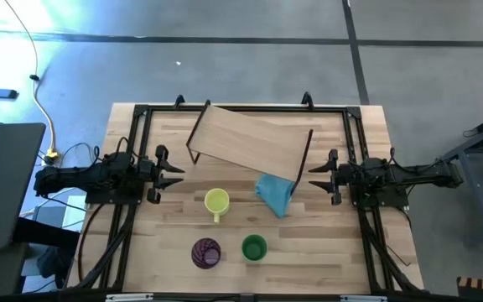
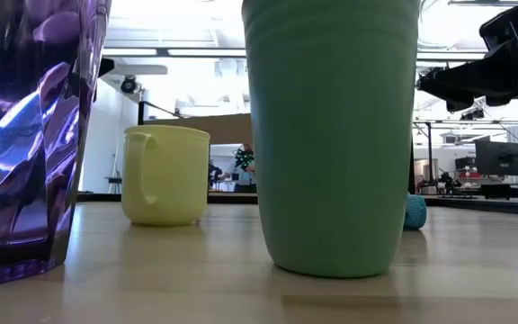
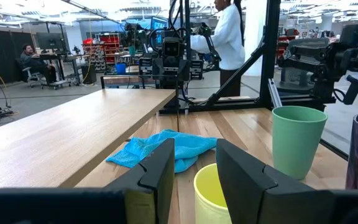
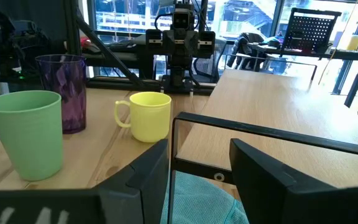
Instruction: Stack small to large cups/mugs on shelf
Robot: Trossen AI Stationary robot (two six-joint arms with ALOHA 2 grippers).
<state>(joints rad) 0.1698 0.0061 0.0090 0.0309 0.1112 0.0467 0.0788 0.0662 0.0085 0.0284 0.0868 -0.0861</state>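
Mugs stand upright near shelf (image 1: 250, 144): yellow mug (image 1: 216, 201), purple tumbler (image 1: 206, 252), green cup (image 1: 253, 247); blue cloth (image 1: 275, 193), barely glimpsed low, overhead; left tool (image 1: 173, 173), right tool (image 1: 314, 175) agape.

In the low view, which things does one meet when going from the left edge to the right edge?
Purple ribbed tumbler → small yellow mug with handle → tall green cup → crumpled blue cloth → dark robot arm at the upper right.

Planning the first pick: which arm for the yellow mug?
Left, probably. The yellow mug stands nearer the left gripper, open and directly facing it. The right gripper, also open, has the blue cloth and a shelf leg between.
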